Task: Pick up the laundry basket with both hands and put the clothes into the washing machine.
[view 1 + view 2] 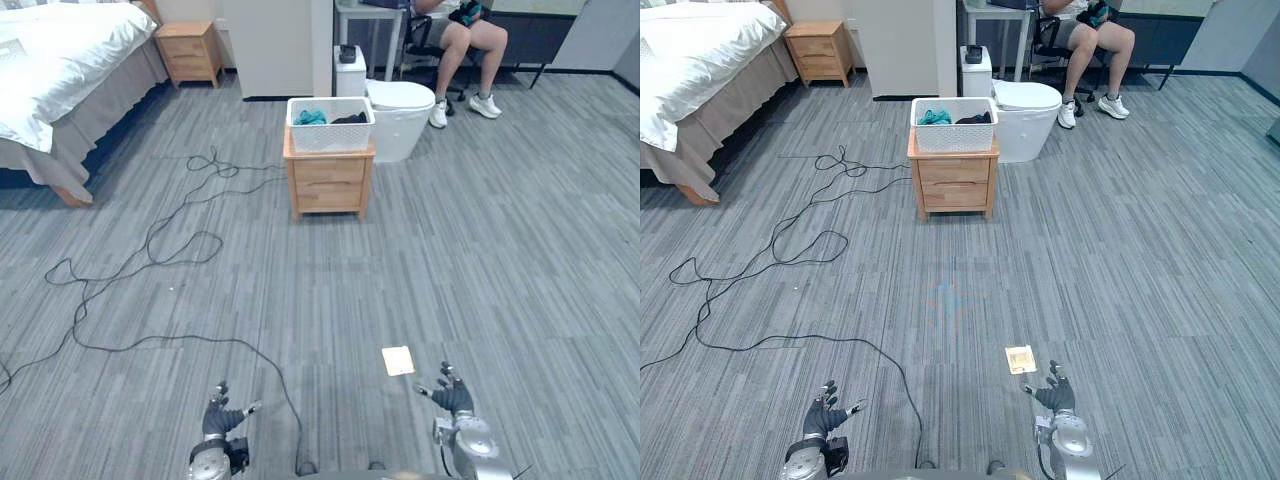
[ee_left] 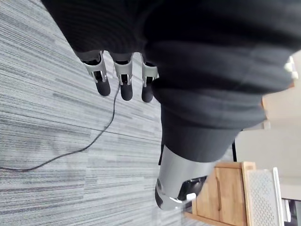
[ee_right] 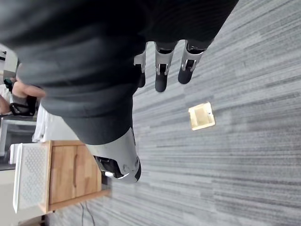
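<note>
Left hand (image 1: 222,420), right hand (image 1: 452,398) are held slack-fingered, empty; laundry basket (image 1: 330,137), likely light, stiff, is best gripped at opposite rims.

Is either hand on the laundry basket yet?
Apart. The left eye view shows the left hand and right hand low over floor, the laundry basket far ahead on the wooden nightstand.

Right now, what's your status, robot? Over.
Left hand and right hand open, empty, held low. Laundry basket of clothes untouched on wooden nightstand ahead. Small tan card on floor near right hand.
</note>
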Robot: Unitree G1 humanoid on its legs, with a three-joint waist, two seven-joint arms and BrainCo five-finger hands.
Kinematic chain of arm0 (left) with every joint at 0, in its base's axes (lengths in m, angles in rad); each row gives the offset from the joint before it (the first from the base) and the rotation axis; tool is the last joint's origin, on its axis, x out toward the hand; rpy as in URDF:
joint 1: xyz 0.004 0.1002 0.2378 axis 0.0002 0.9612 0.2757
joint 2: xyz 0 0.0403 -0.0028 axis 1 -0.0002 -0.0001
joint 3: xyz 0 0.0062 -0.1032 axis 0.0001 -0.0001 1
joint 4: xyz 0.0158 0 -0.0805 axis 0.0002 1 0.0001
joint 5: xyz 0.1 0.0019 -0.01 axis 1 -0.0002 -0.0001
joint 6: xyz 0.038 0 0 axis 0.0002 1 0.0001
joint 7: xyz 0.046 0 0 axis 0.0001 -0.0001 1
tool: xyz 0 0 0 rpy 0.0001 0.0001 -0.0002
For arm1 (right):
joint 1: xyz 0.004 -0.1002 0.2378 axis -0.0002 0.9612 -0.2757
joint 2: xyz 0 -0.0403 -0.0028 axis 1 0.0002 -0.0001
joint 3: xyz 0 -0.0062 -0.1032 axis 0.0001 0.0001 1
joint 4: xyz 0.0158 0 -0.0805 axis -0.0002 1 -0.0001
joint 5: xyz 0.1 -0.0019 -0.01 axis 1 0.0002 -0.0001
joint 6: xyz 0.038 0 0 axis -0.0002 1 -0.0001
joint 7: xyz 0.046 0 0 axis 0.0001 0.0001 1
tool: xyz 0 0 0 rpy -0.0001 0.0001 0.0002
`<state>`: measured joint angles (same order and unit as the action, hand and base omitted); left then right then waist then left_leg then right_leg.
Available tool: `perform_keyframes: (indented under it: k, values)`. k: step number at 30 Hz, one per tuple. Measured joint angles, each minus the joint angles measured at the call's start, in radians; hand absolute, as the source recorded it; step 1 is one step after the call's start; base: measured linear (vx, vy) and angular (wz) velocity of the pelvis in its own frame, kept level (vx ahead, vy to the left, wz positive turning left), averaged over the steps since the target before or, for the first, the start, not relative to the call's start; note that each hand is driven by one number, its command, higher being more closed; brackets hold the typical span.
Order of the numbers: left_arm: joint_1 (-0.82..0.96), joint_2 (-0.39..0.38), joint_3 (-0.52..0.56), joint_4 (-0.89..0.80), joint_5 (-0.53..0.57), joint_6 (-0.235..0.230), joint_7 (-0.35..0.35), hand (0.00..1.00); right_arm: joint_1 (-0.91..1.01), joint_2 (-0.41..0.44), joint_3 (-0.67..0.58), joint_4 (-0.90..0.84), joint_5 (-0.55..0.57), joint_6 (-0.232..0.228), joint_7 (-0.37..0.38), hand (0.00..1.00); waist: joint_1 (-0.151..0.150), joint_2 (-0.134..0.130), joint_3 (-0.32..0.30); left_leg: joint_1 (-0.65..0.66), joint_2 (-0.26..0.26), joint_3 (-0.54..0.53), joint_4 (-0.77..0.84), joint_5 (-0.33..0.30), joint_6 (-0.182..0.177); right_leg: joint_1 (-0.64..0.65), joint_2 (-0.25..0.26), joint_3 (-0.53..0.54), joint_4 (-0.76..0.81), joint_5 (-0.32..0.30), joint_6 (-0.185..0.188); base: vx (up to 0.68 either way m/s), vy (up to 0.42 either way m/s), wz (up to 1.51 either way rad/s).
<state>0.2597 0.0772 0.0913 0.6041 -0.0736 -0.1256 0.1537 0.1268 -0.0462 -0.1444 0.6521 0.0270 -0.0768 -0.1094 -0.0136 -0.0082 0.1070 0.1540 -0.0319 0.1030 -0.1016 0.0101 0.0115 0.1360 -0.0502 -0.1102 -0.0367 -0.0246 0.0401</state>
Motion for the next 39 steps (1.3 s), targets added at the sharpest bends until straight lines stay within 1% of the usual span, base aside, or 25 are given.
perform_keyframes:
  k: [4, 6, 11, 20, 24, 26, 27, 29, 30, 31, 32, 33, 34, 35, 36, 37, 38, 39]
  values:
    - [-0.001, -0.005, 0.006, 0.061, -0.009, 0.001, -0.001, 0.0, -0.004, 0.0, -0.01, 0.016, 0.0, 0.009, 0.001, 0.0, 0.0, 0.0, 0.0, 0.001, 0.001, 0.012, 0.001, 0.0, 0.0, 0.0, 0.0, 0.0, 0.0, 0.0, 0.0, 0.0, -0.032, -0.02]
    - [-0.001, -0.019, 0.027, 0.076, -0.023, 0.003, -0.003, 0.0, -0.01, 0.0, -0.022, 0.036, 0.0, 0.011, 0.002, 0.0, 0.0, 0.0, 0.0, 0.001, 0.001, 0.013, 0.004, 0.0, -0.001, 0.0, 0.0, 0.0, 0.0, 0.0, 0.0, -0.01, -0.038, -0.01]
    - [0.002, -0.026, 0.033, 0.085, -0.033, 0.003, -0.019, 0.0, -0.012, 0.001, -0.045, 0.061, 0.0, 0.014, 0.002, 0.0, 0.0, 0.0, 0.0, 0.001, 0.003, 0.015, 0.005, 0.0, -0.001, 0.0, 0.001, 0.0, 0.001, 0.0, 0.0, -0.04, -0.035, 0.0]
    - [0.005, -0.031, 0.033, 0.113, -0.032, 0.005, -0.019, 0.0, -0.01, 0.002, -0.047, 0.071, 0.002, 0.015, 0.0, 0.0, 0.001, -0.001, 0.006, -0.008, 0.006, 0.037, -0.001, -0.001, 0.0, -0.007, 0.004, 0.004, 0.001, 0.0, 0.001, -0.08, -0.035, -0.03]
    - [0.001, -0.031, 0.032, 0.109, -0.033, 0.005, -0.019, 0.0, -0.013, 0.002, -0.046, 0.071, 0.003, 0.015, -0.002, 0.0, 0.003, -0.004, 0.014, -0.043, 0.009, 0.046, -0.001, -0.006, -0.003, -0.045, 0.006, 0.007, 0.001, -0.003, 0.004, -0.07, -0.038, -0.04]
    - [0.004, -0.031, 0.032, 0.091, -0.033, 0.005, -0.018, 0.0, -0.016, 0.002, -0.043, 0.071, 0.003, 0.015, -0.005, 0.0, 0.011, -0.006, 0.018, -0.059, 0.012, 0.069, -0.001, -0.012, 0.005, -0.068, 0.011, 0.033, 0.003, -0.003, 0.005, -0.02, -0.017, -0.31]
    - [0.007, -0.03, 0.032, 0.079, -0.033, 0.006, -0.018, 0.0, -0.022, 0.001, -0.043, 0.07, 0.003, 0.015, -0.006, 0.0, 0.03, -0.008, 0.019, -0.07, 0.014, 0.091, 0.0, -0.017, 0.012, -0.091, 0.013, 0.051, 0.011, -0.005, 0.006, 0.02, 0.002, -0.47]
    - [0.013, -0.03, 0.032, 0.046, -0.033, 0.007, -0.018, 0.0, -0.041, -0.001, -0.042, 0.069, 0.004, 0.015, -0.017, 0.0, 0.031, -0.008, 0.025, -0.081, 0.013, 0.114, 0.008, -0.032, 0.026, -0.143, 0.009, 0.067, 0.067, -0.041, 0.018, 0.08, 0.028, -0.36]
    - [0.018, -0.026, 0.031, 0.016, -0.034, 0.007, -0.017, 0.0, -0.06, 0.0, -0.041, 0.067, 0.004, 0.016, -0.021, 0.0, 0.029, -0.013, 0.043, -0.087, 0.007, 0.132, 0.037, -0.064, 0.029, -0.188, -0.008, 0.068, 0.17, -0.096, 0.041, 0.11, 0.057, -0.19]
    - [0.023, -0.021, 0.031, -0.014, -0.034, 0.007, -0.017, 0.0, -0.057, -0.001, -0.037, 0.053, 0.004, 0.016, -0.022, 0.0, 0.026, -0.027, 0.056, -0.086, -0.01, 0.145, 0.069, -0.095, 0.04, -0.234, -0.034, 0.069, 0.278, -0.155, 0.045, 0.1, 0.056, -0.15]
    - [0.024, -0.02, 0.031, -0.024, -0.035, 0.006, -0.017, 0.0, -0.055, -0.002, -0.035, 0.044, 0.004, 0.016, -0.021, 0.0, 0.027, -0.03, 0.058, -0.083, -0.016, 0.142, 0.078, -0.116, 0.044, -0.248, -0.045, 0.066, 0.34, -0.163, 0.044, 0.13, 0.057, -0.23]
    - [0.022, -0.018, 0.03, -0.029, -0.035, 0.006, -0.017, 0.0, -0.059, -0.003, -0.032, 0.026, 0.003, 0.017, -0.022, 0.0, 0.029, -0.025, 0.072, -0.067, -0.022, 0.143, 0.087, -0.139, 0.062, -0.307, -0.066, 0.039, 0.495, -0.16, 0.04, 0.12, 0.054, -0.18]
    - [0.023, -0.015, 0.029, -0.029, -0.035, 0.006, -0.016, 0.0, -0.063, -0.003, -0.029, 0.019, 0.003, 0.017, -0.022, 0.0, 0.024, -0.018, 0.082, -0.053, -0.022, 0.139, 0.095, -0.152, 0.07, -0.344, -0.077, 0.023, 0.592, -0.151, 0.036, 0.19, 0.085, -0.07]
    - [0.018, -0.006, 0.026, -0.028, -0.035, 0.006, -0.015, 0.0, -0.052, -0.001, -0.012, 0.0, 0.003, 0.017, -0.021, 0.0, 0.013, -0.017, 0.096, -0.024, -0.02, 0.124, 0.12, -0.181, 0.09, -0.405, -0.091, -0.008, 0.727, -0.17, 0.026, 0.31, 0.128, 0.13]
    - [0.017, 0.007, 0.02, -0.029, -0.036, 0.006, -0.01, 0.0, -0.048, 0.0, 0.001, -0.001, 0.002, 0.017, -0.02, 0.0, 0.006, -0.016, 0.1, -0.003, -0.017, 0.113, 0.139, -0.215, 0.095, -0.438, -0.093, -0.033, 0.75, -0.207, 0.013, 0.37, 0.129, 0.16]
    - [0.015, 0.011, 0.02, -0.028, -0.038, 0.006, -0.006, 0.0, -0.049, -0.001, 0.005, -0.001, 0.002, 0.017, -0.02, 0.0, 0.005, -0.008, 0.105, 0.007, -0.012, 0.109, 0.145, -0.227, 0.095, -0.453, -0.091, -0.049, 0.74, -0.218, 0.013, 0.36, 0.101, 0.22]
    - [-0.001, 0.014, 0.021, -0.026, -0.042, 0.006, 0.003, 0.0, -0.052, -0.006, 0.006, -0.004, 0.002, 0.017, -0.021, 0.0, -0.001, -0.004, 0.116, 0.037, 0.004, 0.09, 0.155, -0.249, 0.093, -0.474, -0.075, -0.093, 0.686, -0.219, 0.012, 0.45, 0.052, 0.35]
    - [-0.025, 0.017, 0.02, -0.024, -0.043, 0.005, 0.004, 0.0, -0.053, -0.012, 0.006, -0.01, 0.002, 0.017, -0.021, 0.0, -0.002, 0.005, 0.126, 0.06, 0.03, 0.077, 0.158, -0.259, 0.085, -0.509, -0.041, -0.127, 0.601, -0.207, 0.006, 0.48, 0.036, 0.42]
